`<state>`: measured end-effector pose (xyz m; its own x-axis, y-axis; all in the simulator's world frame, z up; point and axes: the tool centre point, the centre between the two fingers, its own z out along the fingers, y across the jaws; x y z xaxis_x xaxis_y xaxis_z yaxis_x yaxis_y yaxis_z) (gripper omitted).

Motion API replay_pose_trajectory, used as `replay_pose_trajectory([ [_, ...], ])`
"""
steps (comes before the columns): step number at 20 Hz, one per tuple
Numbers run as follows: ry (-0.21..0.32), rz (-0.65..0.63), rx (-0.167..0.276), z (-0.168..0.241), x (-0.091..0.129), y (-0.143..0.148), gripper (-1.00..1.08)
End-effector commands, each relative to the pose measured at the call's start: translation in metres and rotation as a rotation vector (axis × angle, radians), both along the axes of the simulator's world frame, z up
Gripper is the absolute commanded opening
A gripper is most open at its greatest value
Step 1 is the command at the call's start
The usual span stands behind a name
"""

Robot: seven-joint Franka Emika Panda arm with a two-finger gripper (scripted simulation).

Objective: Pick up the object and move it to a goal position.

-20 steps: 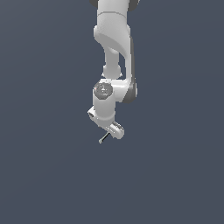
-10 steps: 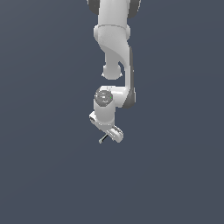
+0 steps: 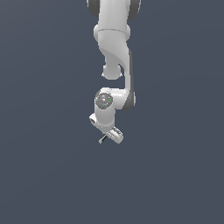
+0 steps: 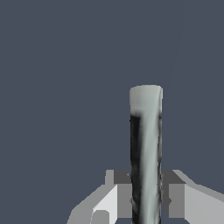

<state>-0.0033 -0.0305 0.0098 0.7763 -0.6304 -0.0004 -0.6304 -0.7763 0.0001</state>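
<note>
The gripper (image 4: 146,197) is closed on the rod (image 4: 146,148), which sits between its two fingers (image 4: 177,199) and points away from the wrist. Compared with a second ago, the arm (image 3: 114,57) seems slightly lower, and the carrying toward the goal has not begun yet.

Glossy white rounded arm (image 3: 113,39); dark joint seams; grey fingers (image 4: 179,197).
</note>
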Motion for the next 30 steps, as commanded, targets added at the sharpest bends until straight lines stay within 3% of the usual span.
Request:
replay_pose_trajectory([
  [1,0.000,0.000,0.000,0.000,0.000,0.000,-1.00],
  [16,0.000,0.000,0.000,0.026,-0.002,0.019,-1.00],
  [30,0.000,-0.001,-0.001,0.149,-0.010,0.108,-1.00],
])
